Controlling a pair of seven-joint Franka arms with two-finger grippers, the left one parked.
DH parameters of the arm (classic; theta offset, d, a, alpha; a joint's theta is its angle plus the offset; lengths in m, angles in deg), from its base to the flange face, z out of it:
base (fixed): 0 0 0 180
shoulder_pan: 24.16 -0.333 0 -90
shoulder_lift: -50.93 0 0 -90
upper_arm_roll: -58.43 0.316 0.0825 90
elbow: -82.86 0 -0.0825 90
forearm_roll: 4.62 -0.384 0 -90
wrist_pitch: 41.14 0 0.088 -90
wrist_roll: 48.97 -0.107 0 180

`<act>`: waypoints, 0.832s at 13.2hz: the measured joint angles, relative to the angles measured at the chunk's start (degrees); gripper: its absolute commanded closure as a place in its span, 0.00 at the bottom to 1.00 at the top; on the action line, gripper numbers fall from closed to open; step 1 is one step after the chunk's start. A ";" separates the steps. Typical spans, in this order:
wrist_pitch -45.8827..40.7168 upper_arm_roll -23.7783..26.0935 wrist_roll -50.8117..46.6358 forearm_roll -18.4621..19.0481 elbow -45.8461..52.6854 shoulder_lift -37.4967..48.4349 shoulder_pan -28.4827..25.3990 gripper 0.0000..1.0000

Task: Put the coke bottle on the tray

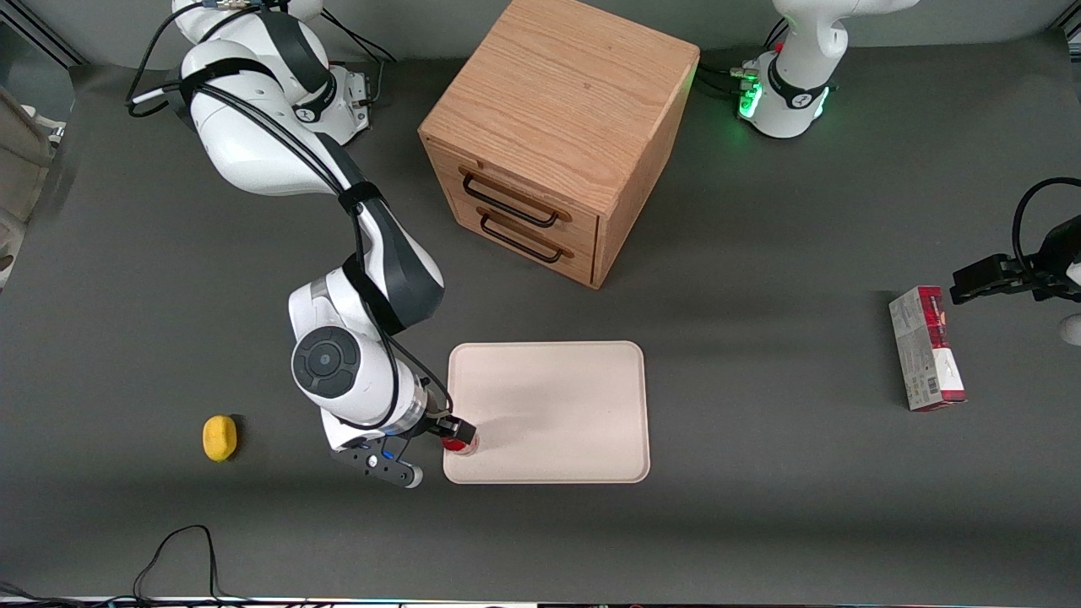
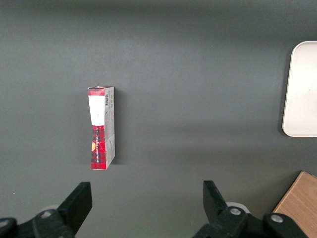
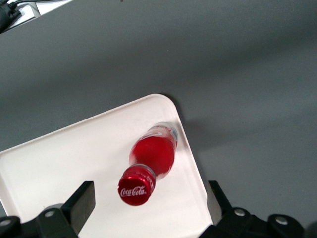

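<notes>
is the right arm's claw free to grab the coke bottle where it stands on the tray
Probably yes: the claw hangs open right above the coke bottle, which stands near a corner of the tray with nothing beside it.

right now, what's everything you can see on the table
coke bottle: one, red, standing on the tray near a corner toward the working arm's end
tray: one, cream-white, in front of the drawer cabinet
drawer cabinet: one, light wood, two dark handles
lemon-like object: one, yellow, toward the working arm's end
carton box: one, red and grey, toward the parked arm's end
end effector: one, black fingers, open, above the bottle cap, not gripping it
</notes>
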 measured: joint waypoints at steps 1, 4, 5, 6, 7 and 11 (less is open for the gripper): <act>-0.04 0.00 -0.89 0.95 0.23 0.09 -0.25 0.00; -4.13 -0.12 -0.43 2.35 0.05 2.41 0.16 0.00; -6.18 -0.16 1.98 2.22 -1.32 4.55 1.20 0.00; -7.49 -0.18 5.96 1.54 -4.28 7.84 2.88 0.00; -8.16 -0.23 11.16 0.12 -8.89 12.18 5.04 0.00; -9.37 -1.58 31.25 -2.21 -31.49 32.00 13.61 0.00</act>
